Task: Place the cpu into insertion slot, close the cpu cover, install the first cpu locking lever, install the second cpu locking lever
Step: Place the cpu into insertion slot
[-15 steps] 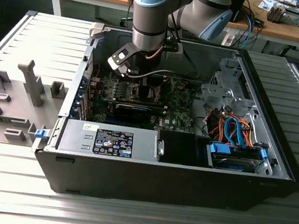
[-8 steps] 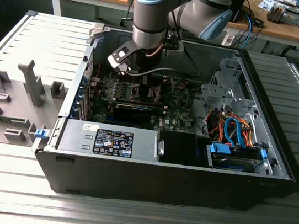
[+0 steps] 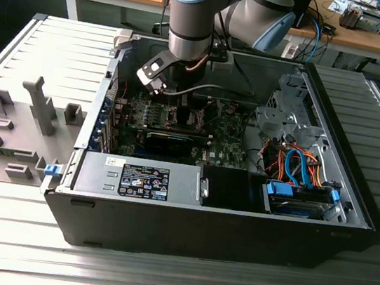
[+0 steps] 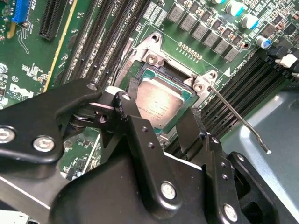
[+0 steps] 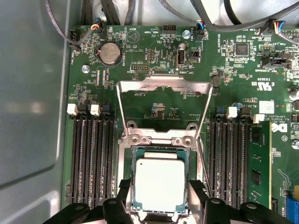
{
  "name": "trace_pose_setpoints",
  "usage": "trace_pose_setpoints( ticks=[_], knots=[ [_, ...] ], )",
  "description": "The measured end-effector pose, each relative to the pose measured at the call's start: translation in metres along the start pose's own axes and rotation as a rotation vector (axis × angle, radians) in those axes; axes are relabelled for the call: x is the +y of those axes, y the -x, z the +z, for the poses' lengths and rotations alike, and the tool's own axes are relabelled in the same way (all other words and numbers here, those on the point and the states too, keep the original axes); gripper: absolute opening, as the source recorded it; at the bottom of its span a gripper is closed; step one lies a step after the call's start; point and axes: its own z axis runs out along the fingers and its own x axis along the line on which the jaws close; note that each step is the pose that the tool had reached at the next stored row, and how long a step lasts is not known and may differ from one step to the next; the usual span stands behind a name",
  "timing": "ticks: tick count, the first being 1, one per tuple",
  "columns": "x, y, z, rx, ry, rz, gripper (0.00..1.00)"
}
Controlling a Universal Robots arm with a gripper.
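The cpu [image 5: 159,184] [image 4: 161,100], a silver-topped square chip, lies flat in the insertion slot [image 5: 125,161] on the green motherboard. My gripper [image 5: 160,198] [image 4: 161,114] hangs straight above it, with one black finger [image 5: 124,196] beside each of two opposite cpu edges, but it is still part open. The cpu cover [image 5: 163,85] is swung open, standing beyond the socket. Two thin locking levers [image 5: 121,112] [image 5: 203,114] are raised beside it; in the second wrist view one lever [image 4: 236,116] sticks out over the memory slots. In the exterior view the gripper [image 3: 174,105] reaches down inside the computer case.
Long black memory slots [image 5: 91,158] [image 5: 229,158] flank the socket. The open case [image 3: 353,187] also holds a power supply [image 3: 142,178], a black card [image 3: 169,139] and orange and blue drive cables [image 3: 299,168]. A grey fixture tray [image 3: 15,125] lies at the exterior view's left.
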Motion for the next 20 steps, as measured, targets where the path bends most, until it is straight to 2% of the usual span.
trace_pose_setpoints(
  ticks=[3,5,6,8,10,11,12,13,14,15,16,18,19,20],
  knots=[
    [0.0030,-0.0020,0.0003,0.0072,-0.0038,0.001,0.58],
    [0.0034,-0.0026,-0.0002,0.0071,-0.0040,0.001,0.45],
    [0.0039,-0.0031,-0.0053,0.0066,-0.0041,0.000,0.39],
    [0.0041,-0.0032,-0.0086,0.0057,-0.0041,0.000,0.27],
    [0.0042,-0.0034,-0.0106,0.0030,-0.0041,0.000,0.15],
    [0.0042,-0.0034,-0.0113,-0.0020,-0.0043,0.000,0.11],
    [0.0043,-0.0033,-0.0115,-0.0084,-0.0053,0.000,0.11],
    [0.0046,-0.0033,-0.0115,-0.0174,-0.0104,-0.001,0.11],
    [0.0050,-0.0032,-0.0115,-0.0296,-0.0198,-0.002,0.11],
    [0.0058,-0.0032,-0.0114,-0.0475,-0.0421,-0.002,0.11],
    [0.0068,-0.0032,-0.0113,-0.0567,-0.0566,-0.002,0.11],
    [0.0115,-0.0030,-0.0112,-0.0570,-0.0804,-0.002,0.11],
    [0.0142,-0.0028,-0.0115,-0.0567,-0.0864,-0.002,0.11],
    [0.0157,-0.0028,-0.0126,-0.0567,-0.0891,-0.002,0.11]
  ],
)
